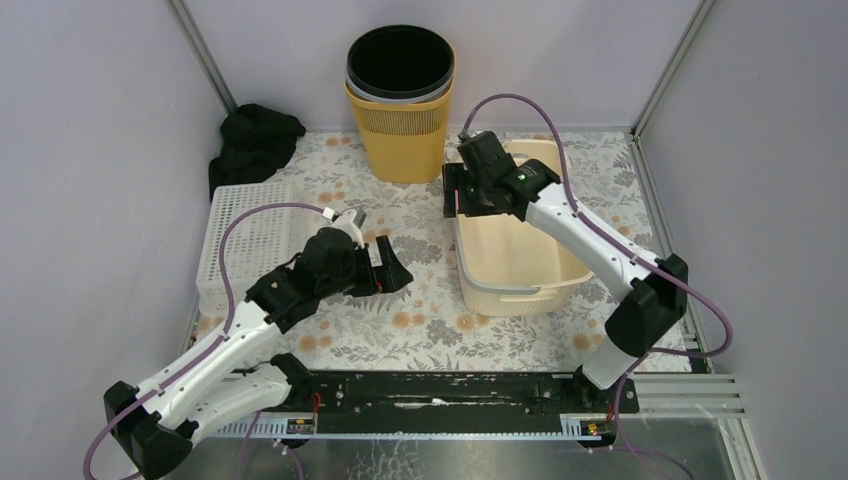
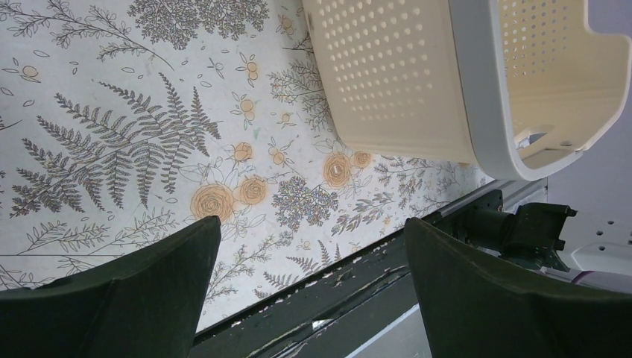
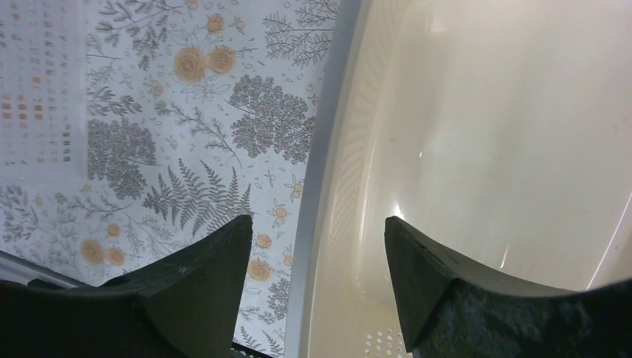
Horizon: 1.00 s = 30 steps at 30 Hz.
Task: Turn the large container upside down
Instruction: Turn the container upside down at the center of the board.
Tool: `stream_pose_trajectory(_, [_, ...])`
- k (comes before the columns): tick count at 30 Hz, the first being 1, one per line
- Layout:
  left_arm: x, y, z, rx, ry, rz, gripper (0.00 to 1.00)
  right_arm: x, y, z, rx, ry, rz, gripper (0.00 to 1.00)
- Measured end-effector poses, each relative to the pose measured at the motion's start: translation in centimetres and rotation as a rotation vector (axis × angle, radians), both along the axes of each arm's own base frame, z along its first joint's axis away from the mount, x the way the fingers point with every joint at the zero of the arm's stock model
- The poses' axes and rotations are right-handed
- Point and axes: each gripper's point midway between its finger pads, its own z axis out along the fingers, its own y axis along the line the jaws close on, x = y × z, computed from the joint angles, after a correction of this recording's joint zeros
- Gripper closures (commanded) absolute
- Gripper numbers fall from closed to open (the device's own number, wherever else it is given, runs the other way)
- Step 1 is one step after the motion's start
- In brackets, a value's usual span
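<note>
Counter [image 1: 400,330] with a floral cover, seen from above, carries one large container [image 1: 515,250], cream in colour. It stands upright with its opening up, at the right middle of the frame. There are also one white basket [image 1: 245,245] at the left, one yellow bin [image 1: 400,140] at the top centre with one black bin [image 1: 400,60] nested in it, and one black cloth [image 1: 255,140] at the upper left. The two arms reach in from the bottom edge.

In the left wrist view, the left end effector [image 2: 313,298] is released, its two fingers wide apart over the bare cover. The large container [image 2: 402,82] lies at the upper right, apart from them.

In the right wrist view, the right end effector [image 3: 317,261] is released too. One finger is outside the rim of the large container [image 3: 484,149] and one is inside, neither touching it.
</note>
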Motion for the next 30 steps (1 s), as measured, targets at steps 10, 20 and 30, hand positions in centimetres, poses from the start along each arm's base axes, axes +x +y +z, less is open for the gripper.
stream_pose_trajectory(10, [0.0, 0.3, 0.4, -0.005, -0.018, 0.011, 0.0, 0.5, 0.0, -4.4, -0.107, 0.111, -0.015, 0.55])
stream_pose_trajectory(20, [-0.1, 0.4, 0.6, -0.008, -0.022, 0.011, 0.0, 0.3, 0.4, -4.5, -0.111, 0.142, -0.015, 0.63])
stream_pose_trajectory(30, [-0.1, 0.4, 0.6, -0.008, -0.024, 0.011, 0.0, -0.7, -0.2, -5.8, -0.182, 0.219, -0.006, 0.55])
